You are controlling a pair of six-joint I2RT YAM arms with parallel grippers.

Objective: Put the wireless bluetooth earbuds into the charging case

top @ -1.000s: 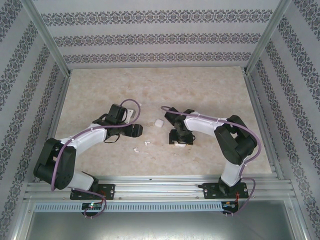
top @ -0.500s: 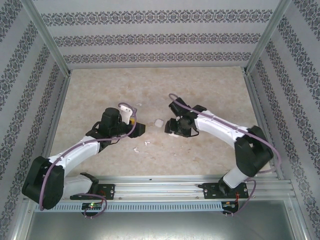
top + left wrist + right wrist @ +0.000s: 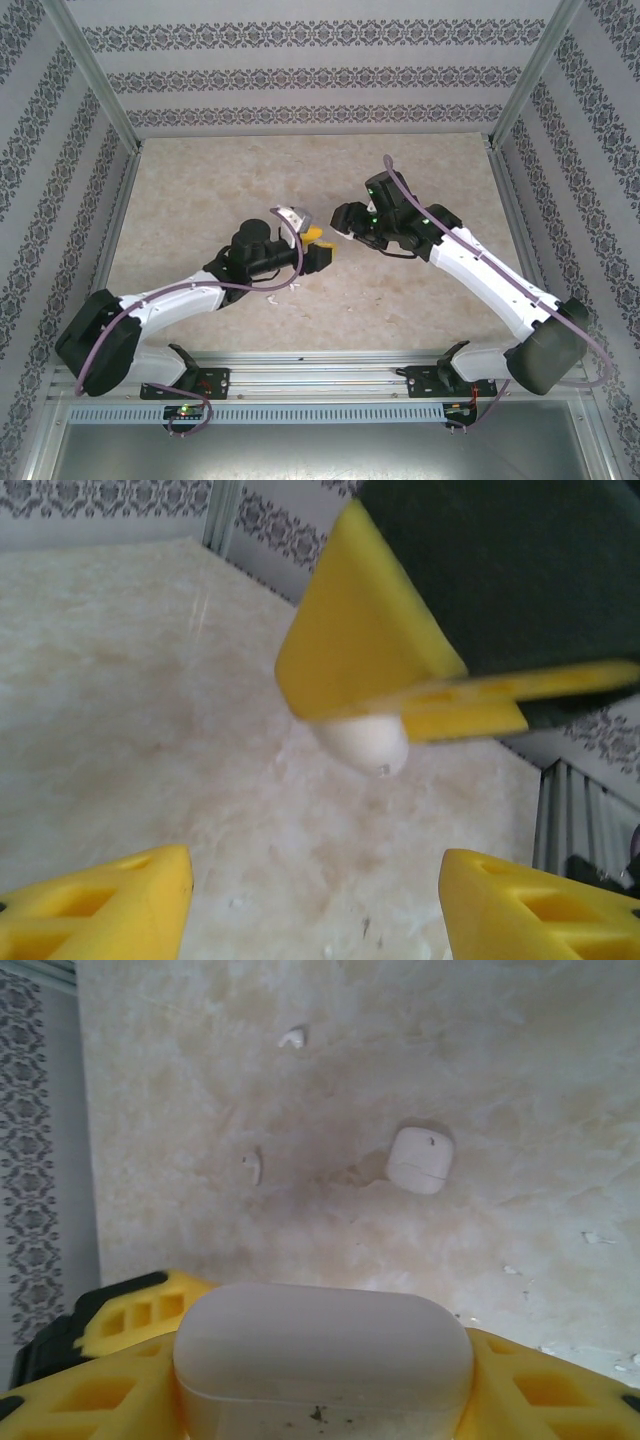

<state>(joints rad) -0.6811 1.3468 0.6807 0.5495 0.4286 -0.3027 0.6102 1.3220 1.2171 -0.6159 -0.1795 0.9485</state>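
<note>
Right gripper (image 3: 318, 1338): fingers clamped on sides of charging case (image 3: 322, 1352), held off table (image 3: 560, 1080).
Left gripper (image 3: 317, 868): fingers spread wide, nothing between; held case at 12 o'clock ahead.
Right wrist view: second case (image 3: 420, 1159) on table at 1 o'clock of held case.
Near earbud (image 3: 252, 1166) at 11 o'clock, far earbud (image 3: 293, 1037) at 12 o'clock; both loose on table.

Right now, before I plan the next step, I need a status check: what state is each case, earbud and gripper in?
held case: lid closed, clamped in the right gripper, above the table
second case: closed, lying on the table
earbuds: two loose on the table, outside both cases
right gripper: shut on the held case
left gripper: open, empty
</note>
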